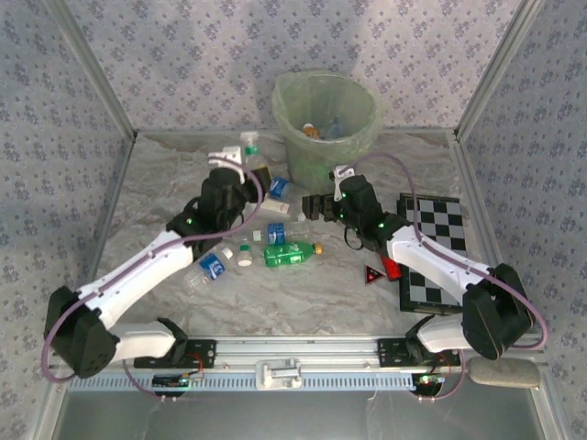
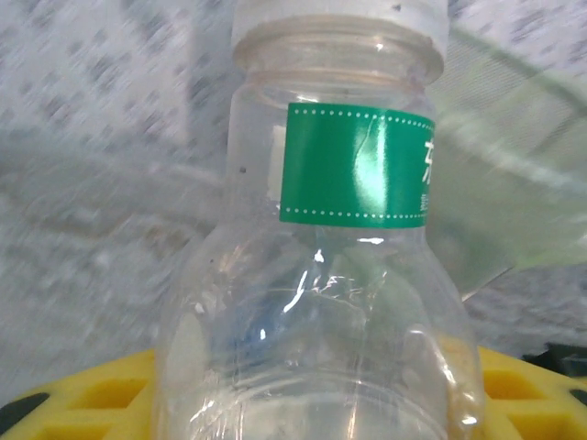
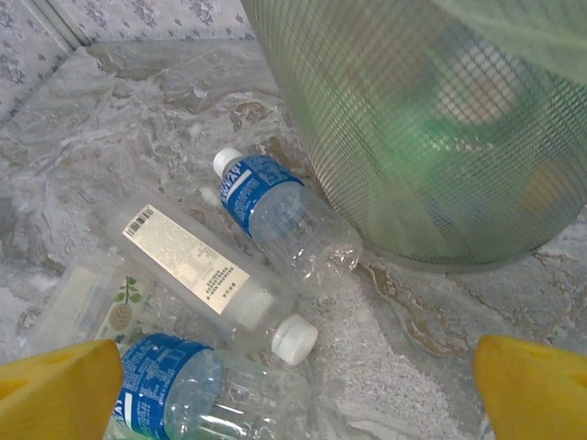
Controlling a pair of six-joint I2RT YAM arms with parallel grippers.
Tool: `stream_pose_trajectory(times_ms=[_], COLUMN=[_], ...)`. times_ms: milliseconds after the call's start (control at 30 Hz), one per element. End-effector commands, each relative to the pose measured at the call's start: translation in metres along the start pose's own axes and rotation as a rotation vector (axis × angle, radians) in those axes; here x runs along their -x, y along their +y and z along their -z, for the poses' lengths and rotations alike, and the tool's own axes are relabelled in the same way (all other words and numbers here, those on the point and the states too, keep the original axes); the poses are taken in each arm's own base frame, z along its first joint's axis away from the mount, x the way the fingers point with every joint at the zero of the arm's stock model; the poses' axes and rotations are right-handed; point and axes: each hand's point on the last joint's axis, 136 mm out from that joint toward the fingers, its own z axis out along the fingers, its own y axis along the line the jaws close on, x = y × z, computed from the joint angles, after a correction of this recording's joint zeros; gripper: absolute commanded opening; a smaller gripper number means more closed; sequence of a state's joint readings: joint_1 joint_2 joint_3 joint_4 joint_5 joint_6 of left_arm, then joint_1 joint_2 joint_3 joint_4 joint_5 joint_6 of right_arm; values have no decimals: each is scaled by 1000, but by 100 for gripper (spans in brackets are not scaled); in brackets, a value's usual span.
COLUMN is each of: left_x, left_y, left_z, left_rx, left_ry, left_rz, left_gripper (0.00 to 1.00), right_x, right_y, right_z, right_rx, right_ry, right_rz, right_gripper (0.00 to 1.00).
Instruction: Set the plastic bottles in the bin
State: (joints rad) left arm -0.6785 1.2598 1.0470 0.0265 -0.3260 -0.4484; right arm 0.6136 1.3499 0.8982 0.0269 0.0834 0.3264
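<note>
Left pincer [image 2: 303,392] clamped on the green-label bottle [image 2: 330,257], yellow pads [image 2: 87,396] either side of its lower body, cap up, roughly upright. Looks empty thin plastic: probably light, slick, dents if squeezed, so the stiffer shoulder or waist is the better hold, with modest force. Left arm [image 1: 138,270] reaches from the near table [image 1: 303,298] edge to mid-table, bottle just left of the bin [image 1: 303,151]. Right pincer [image 3: 293,385] spread wide, nothing in it, angled down over loose bottles: blue-label bottle [image 3: 183,394] nearest, white-label bottle [image 3: 197,266] next, second blue-label bottle [image 3: 275,211] just beside the bin wall. Green bottle [image 1: 289,254] lies between the arms. Bin at far centre, some items inside.
</note>
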Motion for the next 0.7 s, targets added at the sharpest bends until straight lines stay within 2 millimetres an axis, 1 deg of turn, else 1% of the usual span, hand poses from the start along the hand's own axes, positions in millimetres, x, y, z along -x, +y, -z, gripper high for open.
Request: stream_pose_trajectory(times_ms=[0,133,200,400,433,467,533,600,667], left_x=[50,70,74,74,68,79,81,80,73], left_y=[-46,-66,-76,-108,-111,-119,-129,-136,-141], left_z=[-8,-35,-48,-89,-98,-102,-115,-128,-145], left_rx=[-184,-250,-279,-369,-381,-395,-419,-436,-447], left_ry=[-83,-47,-23,102,135,124,143,168,195], left_rz=[-131,-193,-227,-314,-325,-331,-344,-350,-353], left_gripper=[51,51,51,51,51,51,51,51,51], right_x=[8,5,3,-3,-3,-4,-3,-3,-4], right_y=[-2,-5,-6,-11,-11,-13,-13,-15,-18], right_z=[7,7,8,12,13,14,19,24,29], right_rx=[6,2,1,-5,-5,-7,-10,-16,-22], right_ry=[-34,-31,-30,-25,-24,-21,-24,-31,-38], right_rz=[-24,-27,-31,-45,-46,-47,-48,-50,-57], right_gripper=[100,100,100,100,100,100,100,100,100])
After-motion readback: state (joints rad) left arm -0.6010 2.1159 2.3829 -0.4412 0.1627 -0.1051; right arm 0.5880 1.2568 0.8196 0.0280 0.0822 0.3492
